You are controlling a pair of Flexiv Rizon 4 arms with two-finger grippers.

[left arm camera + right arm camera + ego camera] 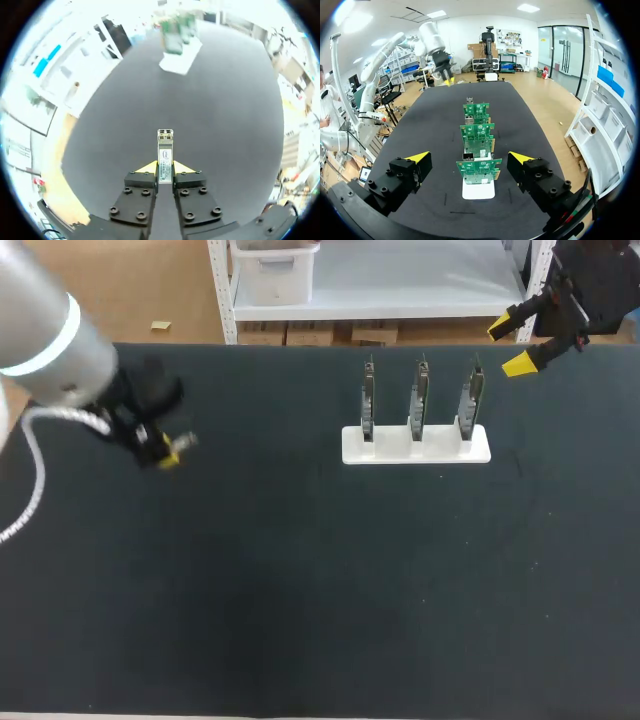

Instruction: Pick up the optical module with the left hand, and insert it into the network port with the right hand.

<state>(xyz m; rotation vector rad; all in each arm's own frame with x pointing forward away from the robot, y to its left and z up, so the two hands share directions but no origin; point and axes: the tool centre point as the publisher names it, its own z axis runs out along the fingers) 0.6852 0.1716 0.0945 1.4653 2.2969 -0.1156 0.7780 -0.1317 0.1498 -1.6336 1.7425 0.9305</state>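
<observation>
Left tool [165,167] clamps the optical module [165,150] by its rear end over the worktop [225,125], well apart from the circuit boards [478,169], right tool [469,157] gaping open near them, and a crooked handover could skew the module and jam it at the network port [466,156].

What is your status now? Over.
Left gripper shut on optical module. Right gripper open, circuit boards ahead in white stand. Nothing seen in the way.

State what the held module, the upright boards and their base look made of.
Small silver rectangular optical module: likely metal, dull sheen, paper-like label. Three green upright circuit boards: probably lacquered fibreglass, with soldered parts. Flat white base: seemingly matte plastic, no glare.
</observation>
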